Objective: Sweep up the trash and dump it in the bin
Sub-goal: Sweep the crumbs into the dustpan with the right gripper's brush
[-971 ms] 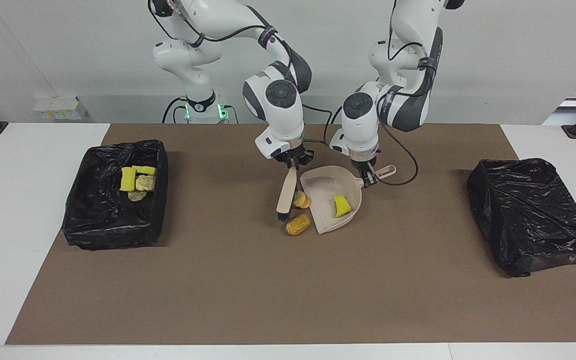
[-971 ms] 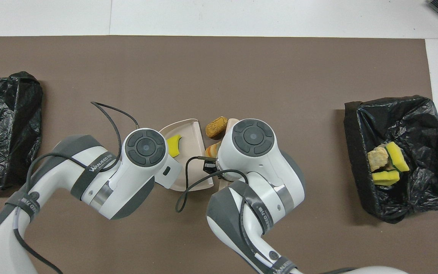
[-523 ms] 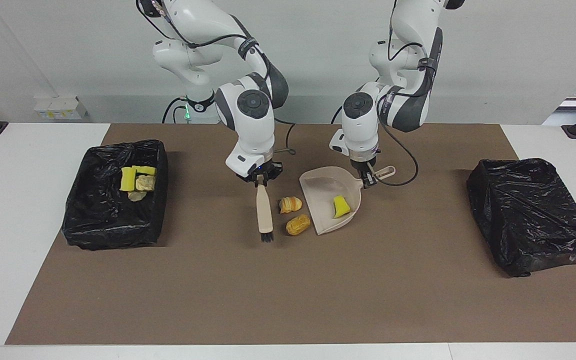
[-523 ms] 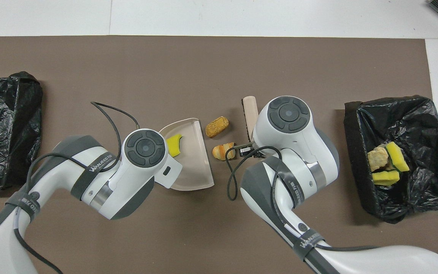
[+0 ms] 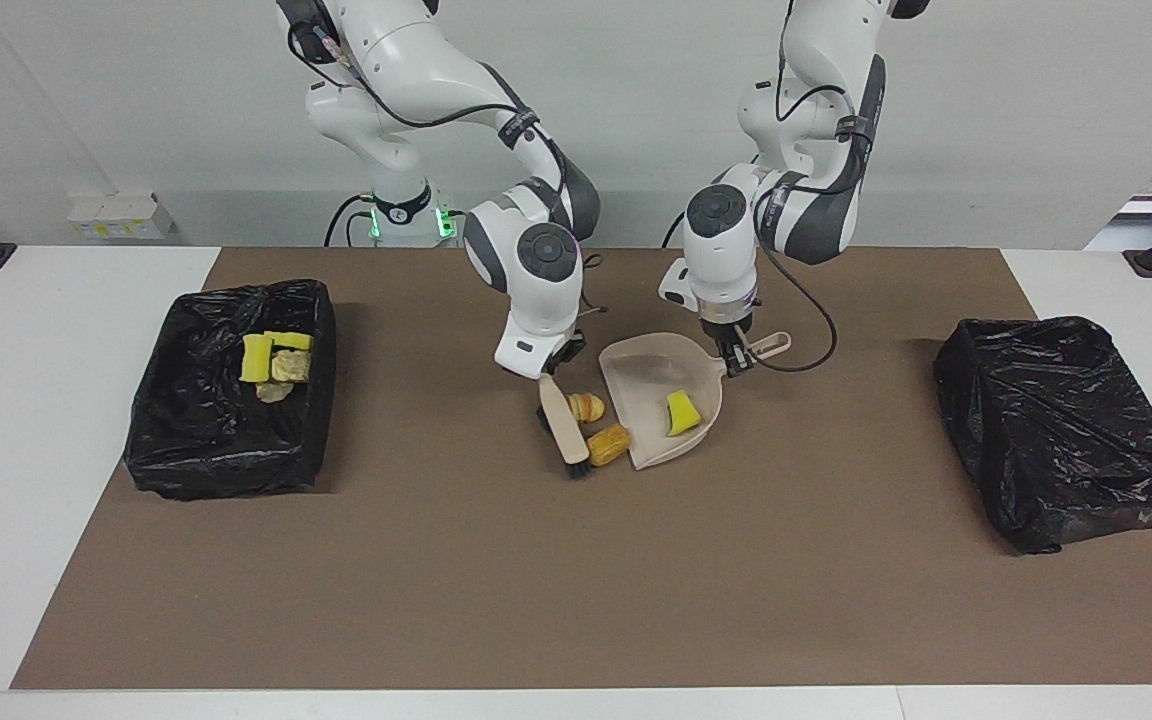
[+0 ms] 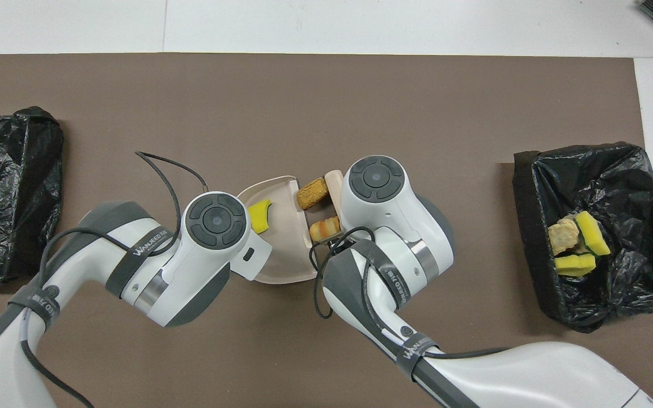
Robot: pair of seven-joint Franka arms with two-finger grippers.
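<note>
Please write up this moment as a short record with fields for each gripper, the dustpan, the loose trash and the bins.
right gripper: shut on the brush, which is angled against two pastry pieces at the dustpan's open edge
left gripper: shut on the handle of the dustpan, which rests on the mat
in dustpan: one yellow sponge chunk
open bin: toward the right arm's end, holds several yellow and tan scraps
second bin: toward the left arm's end, contents not visible
</note>
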